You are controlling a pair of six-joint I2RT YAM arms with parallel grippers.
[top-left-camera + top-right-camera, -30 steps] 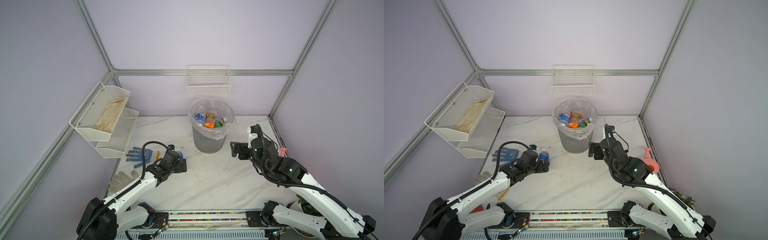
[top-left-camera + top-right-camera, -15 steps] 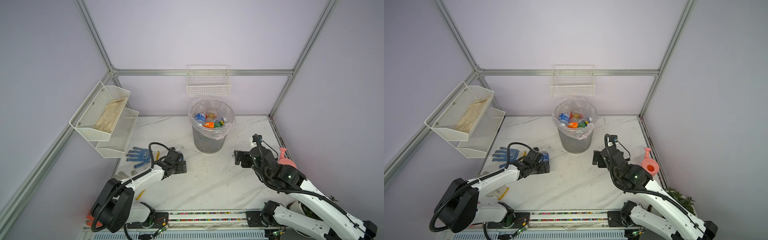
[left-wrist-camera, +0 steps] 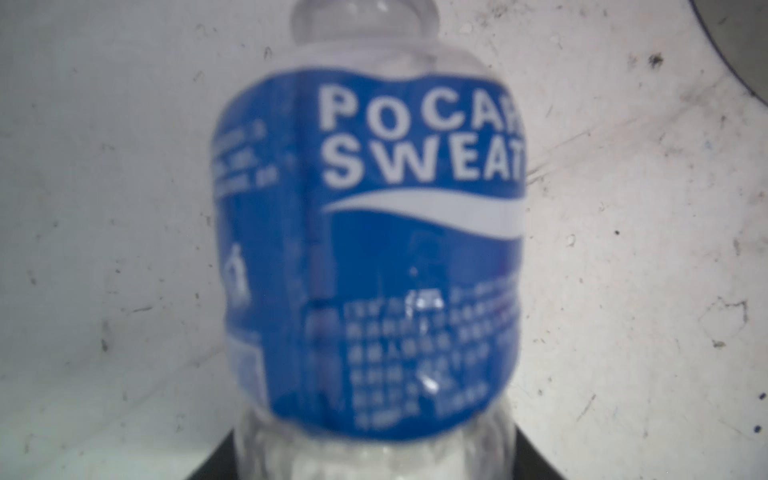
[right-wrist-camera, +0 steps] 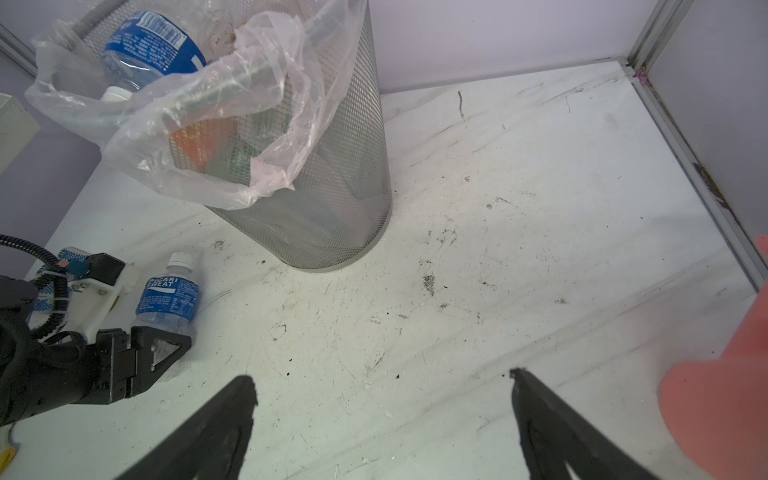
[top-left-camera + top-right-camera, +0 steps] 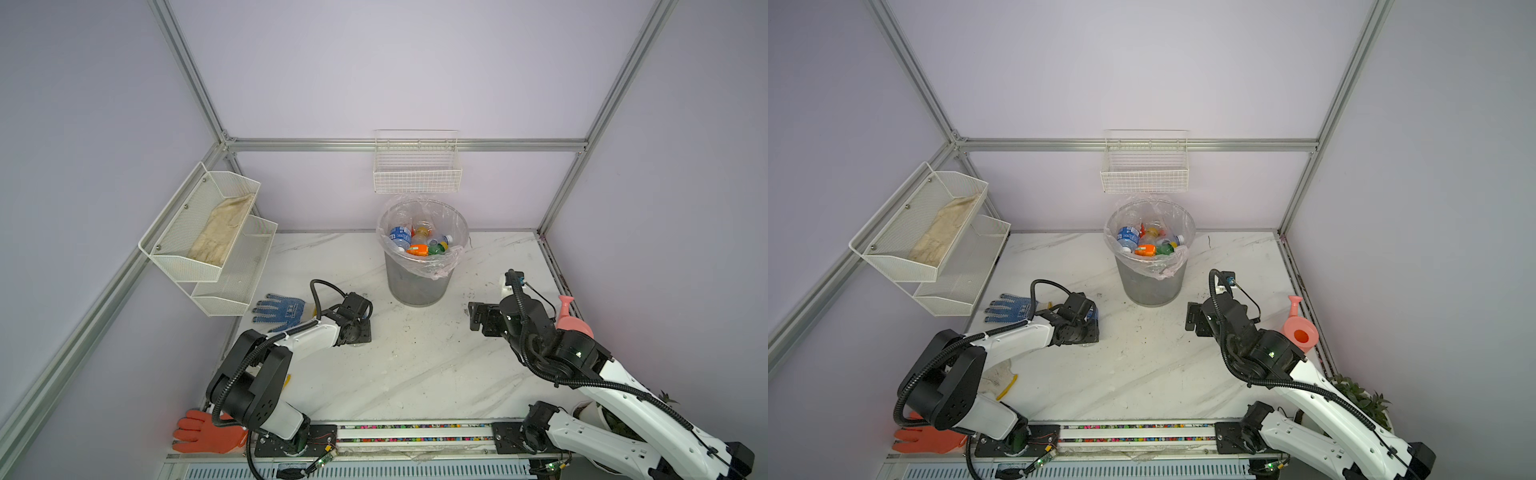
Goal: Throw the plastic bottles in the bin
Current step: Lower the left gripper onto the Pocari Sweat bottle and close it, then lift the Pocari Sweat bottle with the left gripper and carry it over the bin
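A clear plastic bottle (image 3: 374, 249) with a blue label and white cap lies on the marble table, left of the bin; the right wrist view shows the same bottle (image 4: 168, 297). My left gripper (image 5: 357, 328) (image 3: 374, 457) is low over the table and closing on its clear lower end, a dark finger against each side. The grey mesh bin (image 5: 417, 282) (image 5: 1150, 286) (image 4: 332, 187) stands at the back, lined with a clear bag. Several bottles (image 5: 415, 243) (image 5: 1144, 243) lie inside it. My right gripper (image 5: 478, 320) (image 4: 382, 378) hangs open over bare table, right of the bin.
A pink watering can (image 5: 573, 324) (image 4: 723, 403) stands close to my right arm by the right edge. A blue-dotted glove (image 5: 280, 309) lies left of my left gripper, and an orange glove (image 5: 208, 432) at the front left. White wire baskets (image 5: 417, 170) hang on the walls.
My left arm has dropped lower to the table and its jaws have closed in on the bottle. My right arm has drawn back from the bin, toward the front.
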